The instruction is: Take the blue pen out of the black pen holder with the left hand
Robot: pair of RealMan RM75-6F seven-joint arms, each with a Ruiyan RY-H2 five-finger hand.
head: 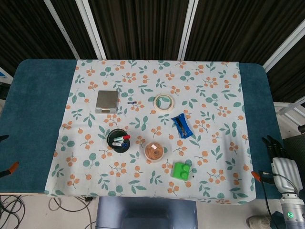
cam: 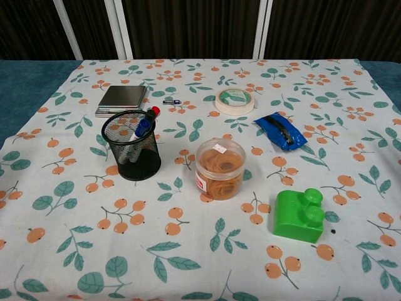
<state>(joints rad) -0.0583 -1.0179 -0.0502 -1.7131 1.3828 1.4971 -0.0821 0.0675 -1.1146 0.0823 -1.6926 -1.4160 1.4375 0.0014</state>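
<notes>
The blue-capped pen (cam: 142,127) leans inside the black wire-mesh pen holder (cam: 131,146), beside a red-capped pen (cam: 154,111), on the leaf-and-orange printed tablecloth (cam: 188,263). Behind the holder lies a flat grey digital scale (cam: 121,100); to its right stands a clear plastic tub of rubber bands (cam: 219,168) with a small white label too small to read. Further off are a roll of tape (cam: 234,100), a blue pouch (cam: 280,131) and a green toy brick (cam: 299,216). The right hand (head: 277,155) hangs off the table's right edge, holding nothing; how far its fingers are spread cannot be told. The left hand shows only at the left edge of the head view
</notes>
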